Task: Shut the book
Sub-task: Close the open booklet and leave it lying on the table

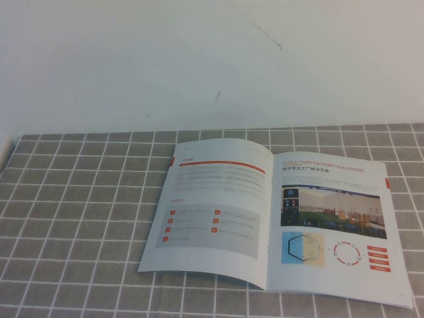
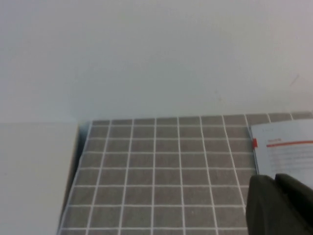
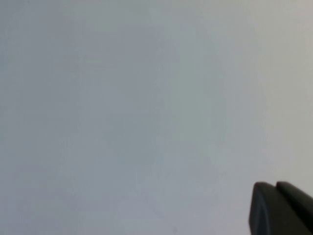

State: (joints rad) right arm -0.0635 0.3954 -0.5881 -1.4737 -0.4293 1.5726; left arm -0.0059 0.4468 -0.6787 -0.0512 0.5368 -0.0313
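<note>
Overhead, just the open book; left gripper beside it, right gripper facing wall, grip widths unclear.

**Both pincers cropped to dark corners**

The left pincer is just a dark, blurred lump by the left page of the open white glossy booklet. It hides part of that page, and the frame edge slices off both. The right pincer is a cropped dark shape against pale blankness, whereabouts unclear. From the high view, the booklet's small print is unreadable, and the grey checked desk runs off frame.
</note>
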